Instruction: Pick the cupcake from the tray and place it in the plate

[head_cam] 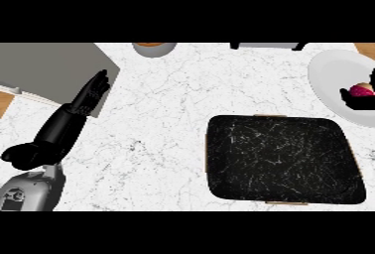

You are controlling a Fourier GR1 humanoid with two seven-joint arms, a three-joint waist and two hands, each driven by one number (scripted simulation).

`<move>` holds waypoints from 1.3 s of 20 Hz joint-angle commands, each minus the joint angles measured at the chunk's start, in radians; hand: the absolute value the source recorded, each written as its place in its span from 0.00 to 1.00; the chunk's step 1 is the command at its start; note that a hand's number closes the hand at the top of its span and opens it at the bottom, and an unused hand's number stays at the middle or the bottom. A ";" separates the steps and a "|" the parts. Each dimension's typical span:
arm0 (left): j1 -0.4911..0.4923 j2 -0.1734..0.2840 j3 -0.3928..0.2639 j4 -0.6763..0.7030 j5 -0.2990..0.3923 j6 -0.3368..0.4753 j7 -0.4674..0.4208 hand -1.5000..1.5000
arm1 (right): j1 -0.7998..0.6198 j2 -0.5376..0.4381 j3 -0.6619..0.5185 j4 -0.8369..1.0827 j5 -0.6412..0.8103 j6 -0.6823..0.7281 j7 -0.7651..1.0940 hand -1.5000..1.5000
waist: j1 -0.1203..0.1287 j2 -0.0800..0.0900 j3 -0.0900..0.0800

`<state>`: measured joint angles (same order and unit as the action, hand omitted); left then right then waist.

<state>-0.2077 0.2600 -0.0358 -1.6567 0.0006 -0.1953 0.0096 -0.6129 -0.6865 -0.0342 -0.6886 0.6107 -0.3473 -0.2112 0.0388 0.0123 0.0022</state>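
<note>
1. Grey forearm [33, 188] enters at the lower left of the frame, and the robot's left hand [86, 96] rises from it up and to the right, its fingers straight and open, holding nothing.
2. A grey slab [51, 67] fills the upper left corner, with the left hand's fingertips lying over its right edge.
3. A round container [154, 48] with a brownish top sits at the upper edge, left of centre.
4. White marble counter [168, 99] covers the middle.
5. A black marbled tray [282, 158] sits at lower right, bare inside.
6. A white plate [330, 74] lies at the right edge, above the tray.
7. The right hand [359, 99], cut off by the right edge, is over the plate with its dark fingers curled round the pink-topped cupcake [360, 90].
</note>
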 commanded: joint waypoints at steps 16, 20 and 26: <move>-0.007 -0.016 -0.007 0.016 -0.031 -0.004 -0.032 0.50 | -0.165 -0.019 -0.188 0.464 -0.095 0.036 -0.372 0.00 | 0.017 0.015 0.005; 0.001 -0.013 0.002 0.013 -0.027 -0.008 -0.035 0.50 | -0.160 -0.003 -0.253 0.459 -0.167 0.086 -0.508 0.00 | 0.004 0.007 0.004; -0.014 0.000 0.026 0.003 0.006 -0.023 0.021 0.50 | -0.222 -0.063 -0.388 0.515 -0.325 0.411 -0.497 0.00 | -0.003 0.002 0.003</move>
<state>-0.2153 0.2479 -0.0281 -1.6538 -0.0101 -0.2084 0.0063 -0.8095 -0.7107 -0.3507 -0.2031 0.3682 -0.1050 -0.6980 0.0455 0.0191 0.0063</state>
